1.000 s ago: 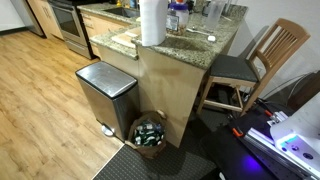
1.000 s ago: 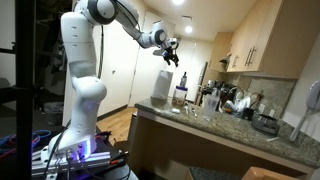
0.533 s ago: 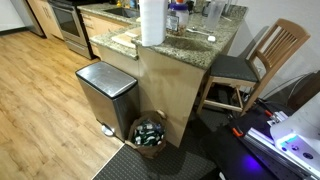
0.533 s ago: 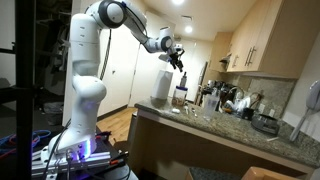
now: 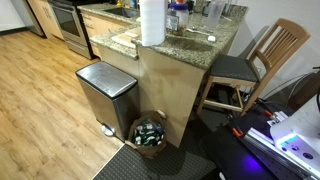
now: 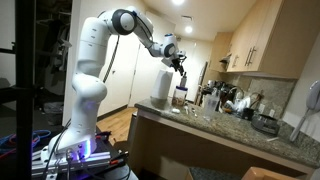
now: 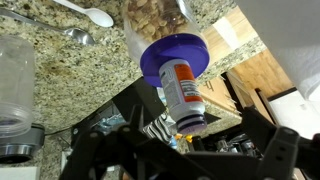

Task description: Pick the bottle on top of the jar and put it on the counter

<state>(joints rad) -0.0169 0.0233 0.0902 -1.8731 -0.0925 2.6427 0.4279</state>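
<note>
In the wrist view a small bottle (image 7: 183, 95) with a red and orange label and purple cap stands upright on the dark bluish lid of the clear jar (image 7: 175, 52). The jar stands on the speckled granite counter (image 7: 60, 70). My gripper (image 7: 190, 150) is open and empty, tilted, above and to one side of the bottle, with its dark fingers on either side of the cap and apart from it. In an exterior view the gripper (image 6: 180, 65) shows just above the jar (image 6: 181, 98). The jar (image 5: 177, 18) and counter (image 5: 190, 42) also show in an exterior view.
A tall white paper-towel roll (image 5: 152, 22) stands beside the jar. A white spoon (image 7: 88, 12) and a glass container (image 7: 15, 85) lie on the counter. Below the counter are a steel pedal bin (image 5: 105, 95), a basket (image 5: 150, 133) and a wooden chair (image 5: 255, 65).
My arm has reached further over the counter. The gripper moved sideways and slightly down until it sits above and to one side of the jar. The bottle and jar have not moved.
</note>
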